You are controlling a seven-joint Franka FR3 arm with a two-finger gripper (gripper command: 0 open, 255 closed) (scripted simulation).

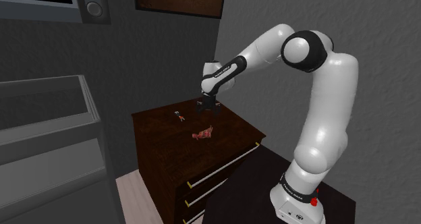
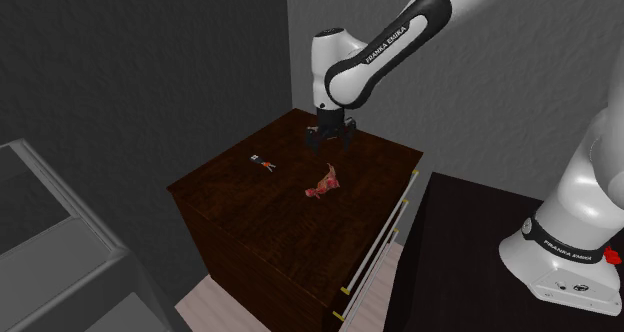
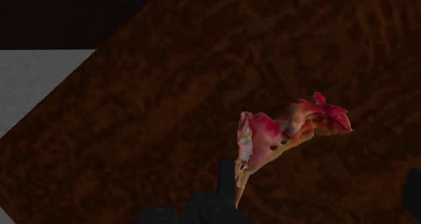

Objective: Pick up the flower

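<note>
Two black fingers (image 3: 224,189) were seen spread wide with nothing held between them, the gripper (image 2: 330,142) hanging just above the dark wooden dresser top (image 2: 250,220). The pink-and-red flower (image 2: 323,183) lay flat on that top, near the gripper but apart from it, toward the drawer side. For a clean pick, the gripper would best be centred over the flower's thicker middle, set across its narrow width, and lowered fully before closing. A small object (image 2: 263,162) nearby was to be avoided.

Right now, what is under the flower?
The flower lies on the dark wooden dresser top. The patch right beneath it is covered, so anything there cannot be seen.
</note>
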